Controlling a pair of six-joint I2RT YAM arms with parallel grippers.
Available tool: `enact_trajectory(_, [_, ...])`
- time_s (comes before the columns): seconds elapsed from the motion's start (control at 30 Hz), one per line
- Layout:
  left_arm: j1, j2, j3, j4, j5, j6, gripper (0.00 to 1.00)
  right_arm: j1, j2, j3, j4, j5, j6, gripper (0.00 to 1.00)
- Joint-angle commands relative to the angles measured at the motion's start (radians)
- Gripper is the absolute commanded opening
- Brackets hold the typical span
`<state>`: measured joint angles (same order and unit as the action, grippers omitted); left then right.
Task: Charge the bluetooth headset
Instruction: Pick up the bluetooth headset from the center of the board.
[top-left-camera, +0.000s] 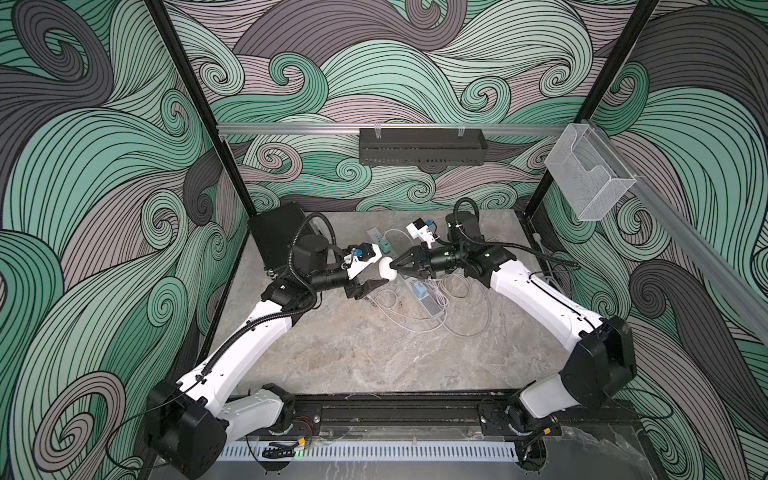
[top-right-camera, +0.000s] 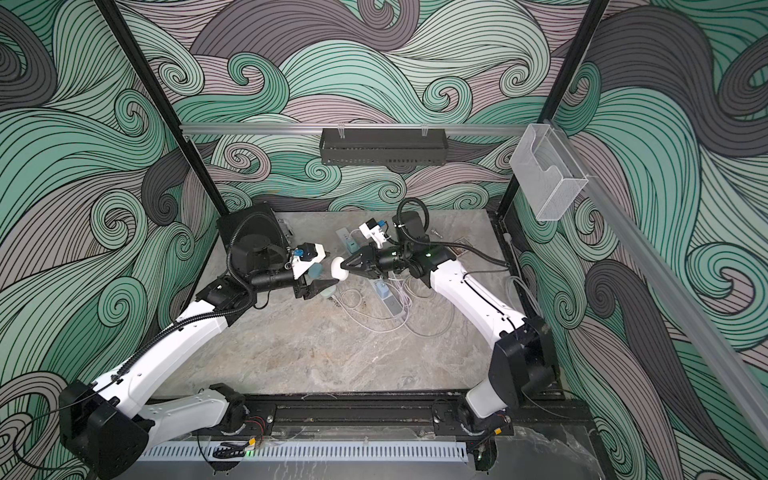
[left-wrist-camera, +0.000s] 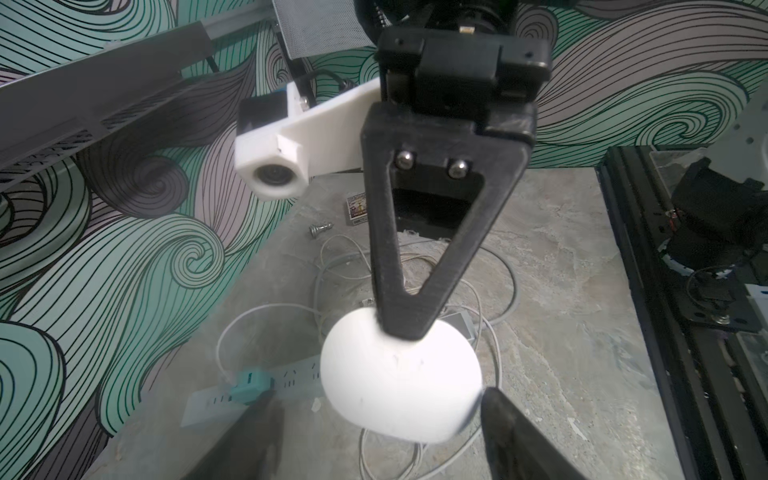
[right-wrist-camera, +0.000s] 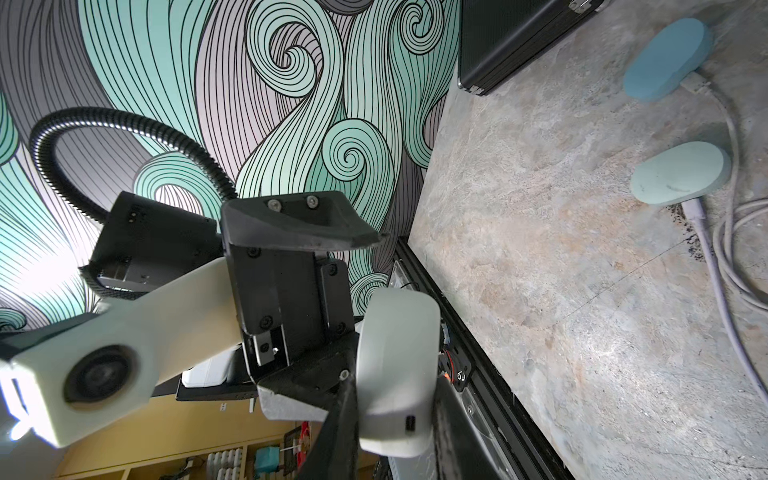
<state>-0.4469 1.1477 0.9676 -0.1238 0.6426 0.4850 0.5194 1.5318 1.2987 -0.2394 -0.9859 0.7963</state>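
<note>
White oval plastic earbud case is hanging mid-air above the grey marble desk. Right end effector is clamping it. Left end effector is standing spread wide, either side of it. Blue oval case and pale green oval case are lying on the desk, each with a white cable at its end. Black perforated tray is hanging on the rear rail, contents hidden. Small printed card is lying on the desk, text unreadable.

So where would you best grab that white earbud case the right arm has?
Pinch the white earbud case across its two broad flat faces, as the fingers of the right gripper do; its rounded rim would likely slip. Its charging port faces the right wrist, so coming from the opposite, left-arm side would probably keep it free for a plug.
</note>
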Motion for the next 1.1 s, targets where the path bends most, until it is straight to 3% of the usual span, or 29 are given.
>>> enact_trajectory(0.0, [0.005, -0.013, -0.006, 0.055, 0.081, -0.030, 0.75, -0.008, -0.034, -0.014, 0.099, -0.063, 0.065, 0.19])
enact_trajectory(0.1, [0.007, -0.006, -0.007, 0.079, 0.101, -0.047, 0.82, -0.010, -0.035, -0.028, 0.143, -0.082, 0.100, 0.19])
enact_trajectory(0.33, [0.010, 0.010, -0.005, 0.157, 0.117, -0.114, 0.81, -0.011, -0.036, -0.044, 0.176, -0.101, 0.125, 0.19])
enact_trajectory(0.63, [0.010, 0.027, 0.005, 0.148, 0.136, -0.118, 0.74, -0.010, -0.033, -0.053, 0.230, -0.112, 0.168, 0.19])
enact_trajectory(0.9, [0.010, 0.036, 0.014, 0.147, 0.147, -0.121, 0.60, -0.010, -0.023, -0.066, 0.265, -0.116, 0.198, 0.20])
enact_trajectory(0.97, [0.011, 0.042, 0.019, 0.136, 0.149, -0.119, 0.54, -0.010, -0.022, -0.067, 0.265, -0.114, 0.198, 0.22])
enact_trajectory(1.07, [0.013, 0.044, 0.023, 0.124, 0.141, -0.117, 0.46, -0.014, -0.030, -0.073, 0.251, -0.093, 0.184, 0.42])
